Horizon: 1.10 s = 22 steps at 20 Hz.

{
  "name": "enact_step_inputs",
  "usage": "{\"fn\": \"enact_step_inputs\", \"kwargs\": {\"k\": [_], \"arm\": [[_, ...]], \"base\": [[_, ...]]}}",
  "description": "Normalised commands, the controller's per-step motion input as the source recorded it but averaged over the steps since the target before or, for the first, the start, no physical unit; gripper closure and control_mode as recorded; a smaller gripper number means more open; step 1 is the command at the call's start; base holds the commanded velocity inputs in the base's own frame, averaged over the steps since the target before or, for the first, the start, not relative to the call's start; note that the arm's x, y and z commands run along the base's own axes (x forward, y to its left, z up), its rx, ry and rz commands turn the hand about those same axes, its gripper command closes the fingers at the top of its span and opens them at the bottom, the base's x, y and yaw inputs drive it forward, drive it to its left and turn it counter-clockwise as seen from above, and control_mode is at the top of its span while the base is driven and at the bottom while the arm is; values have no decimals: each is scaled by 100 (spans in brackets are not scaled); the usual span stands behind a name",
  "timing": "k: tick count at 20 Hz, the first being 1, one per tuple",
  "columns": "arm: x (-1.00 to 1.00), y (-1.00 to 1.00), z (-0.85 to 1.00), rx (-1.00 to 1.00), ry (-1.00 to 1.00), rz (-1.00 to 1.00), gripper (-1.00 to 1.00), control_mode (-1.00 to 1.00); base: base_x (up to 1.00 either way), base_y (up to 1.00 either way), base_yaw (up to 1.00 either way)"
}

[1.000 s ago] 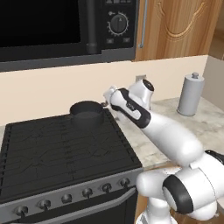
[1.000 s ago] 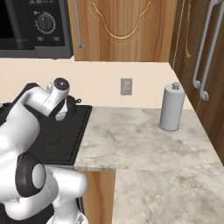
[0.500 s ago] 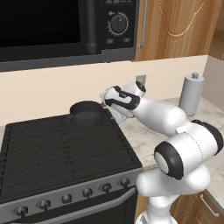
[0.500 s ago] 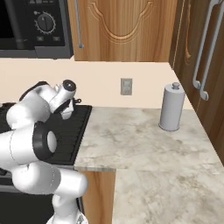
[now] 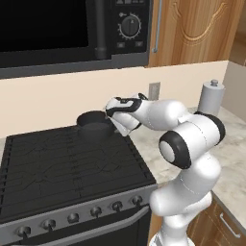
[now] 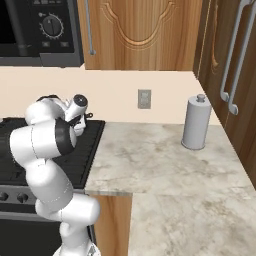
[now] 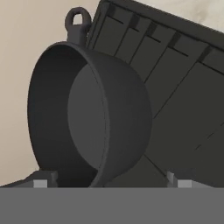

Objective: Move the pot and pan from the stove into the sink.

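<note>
Closing in on the pot (image 7: 87, 118): gripper (image 7: 109, 181) jaws spread fully, holding nothing, pot rim running up between the tips just ahead. Pot sits on rear of stove (image 5: 67, 163), by the wall. Best bet imo: ease fwd so one finger goes inside the wall, other outside, then pinch rim firmly w/o tipping it.

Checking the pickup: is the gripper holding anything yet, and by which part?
Nothing is held. The gripper is open, its fingers standing either side of the pot near its rim, not closed on it.

glossy white rounded arm (image 5: 192, 144), black joints (dark tool (image 7: 109, 181))
</note>
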Motion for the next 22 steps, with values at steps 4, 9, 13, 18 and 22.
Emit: {"fn": "enact_step_inputs", "kwargs": {"k": [4, 9, 13, 18, 22], "arm": [[23, 18, -32, -5, 0, 0, -100, -100], [4, 5, -12, -1, 0, 0, -100, -100], [3, 0, 0, 0, 0, 0, -100, -100], [25, 5, 0, 0, 2, 0, -100, -100], [7, 4, -2, 0, 0, 0, -100, -100]], "base": [[0, 0, 0], [0, 0, 0], [0, 0, 0], [0, 0, 0], [0, 0, 0]]}}
